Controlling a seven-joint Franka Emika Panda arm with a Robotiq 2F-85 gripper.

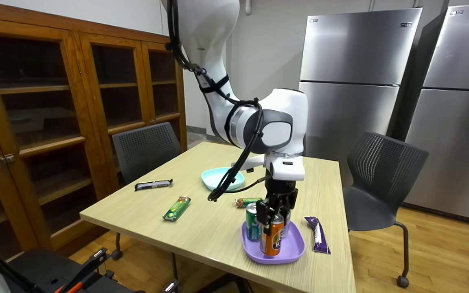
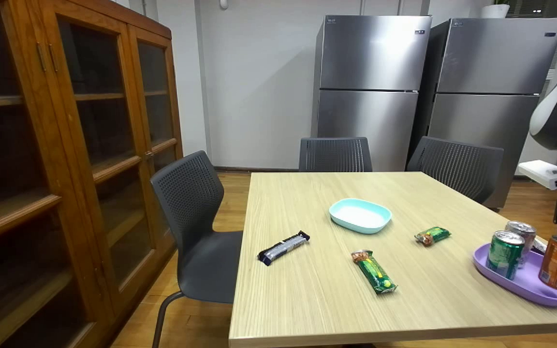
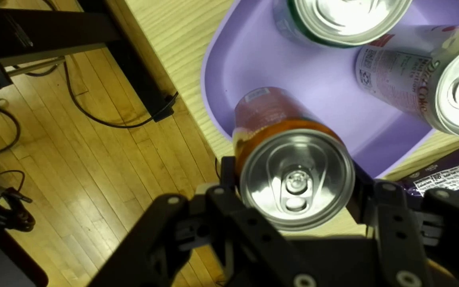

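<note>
My gripper (image 3: 293, 179) is shut on an orange soda can (image 3: 289, 125), with a dark finger on each side near its silver lid. In an exterior view the gripper (image 1: 274, 221) reaches straight down over the can (image 1: 273, 240). The can's base is inside the outline of a purple tray (image 1: 248, 253), close to its rim; whether it rests there or hovers slightly, I cannot tell. A green can (image 2: 505, 255) and a pale Diet Coke can (image 3: 397, 73) stand in the same tray. In an exterior view the gripper is partly cut off at the right edge.
A purple wrapped bar (image 1: 319, 236) lies beside the tray. Farther off are a turquoise plate (image 2: 339, 223), two green snack packs, one long (image 2: 374, 273) and one short (image 2: 433, 235), and a dark silver bar (image 2: 283, 248). Grey chairs (image 1: 381, 183) surround the table (image 2: 307, 299).
</note>
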